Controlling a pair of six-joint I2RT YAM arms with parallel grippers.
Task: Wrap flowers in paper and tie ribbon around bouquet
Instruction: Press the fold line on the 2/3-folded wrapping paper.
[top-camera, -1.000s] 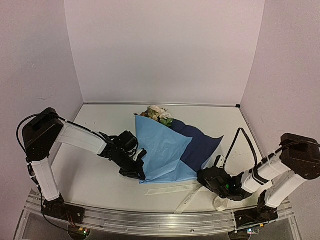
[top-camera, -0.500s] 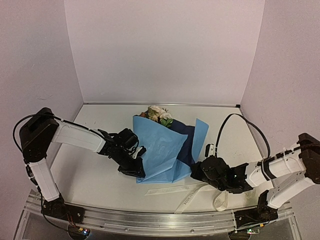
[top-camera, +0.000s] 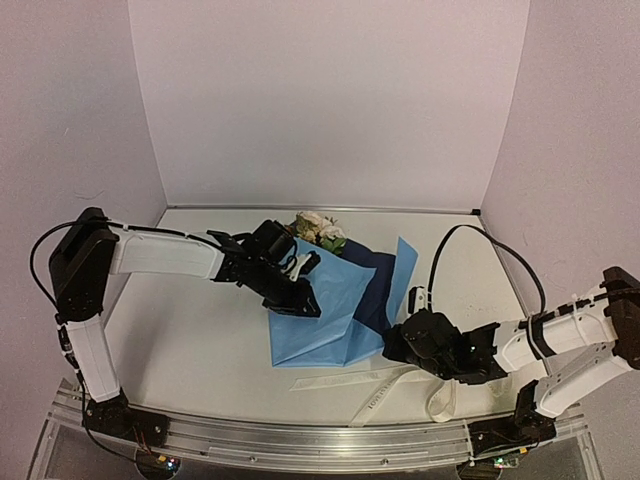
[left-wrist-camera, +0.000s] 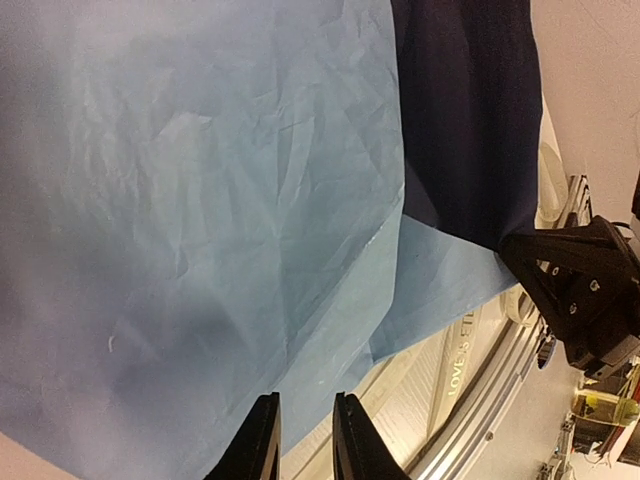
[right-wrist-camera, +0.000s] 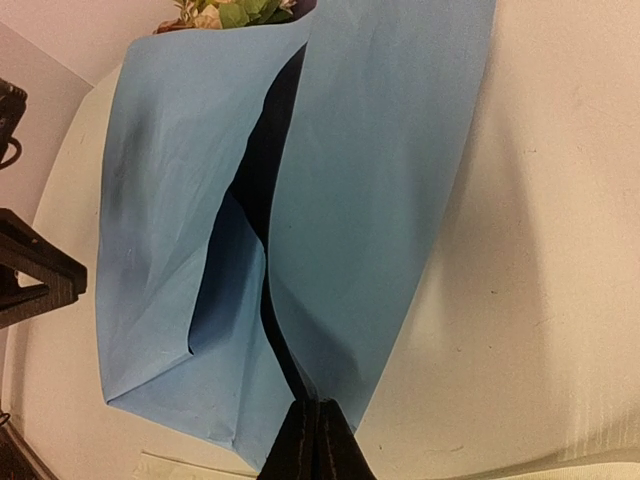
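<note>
The light-blue paper (top-camera: 335, 320) lies folded over the flowers (top-camera: 318, 230), whose cream and rust blooms stick out at its far end. Its dark blue inner face (top-camera: 375, 285) shows in the fold. My right gripper (top-camera: 392, 347) is shut on the paper's near right corner (right-wrist-camera: 320, 405) and holds that flap (top-camera: 405, 262) up and over. My left gripper (top-camera: 303, 303) hovers above the folded left part of the sheet, its jaws (left-wrist-camera: 306, 400) slightly open with nothing between them. The cream ribbon (top-camera: 385, 390) lies flat on the table in front of the paper.
The ribbon (left-wrist-camera: 455, 360) with its printed letters runs along the metal rail (top-camera: 300, 440) at the table's near edge. White walls close in the table at the back and sides.
My left gripper opened off the paper's near left edge and moved far and right over the sheet. My right gripper shut on the right corner and lifted that flap leftward.
</note>
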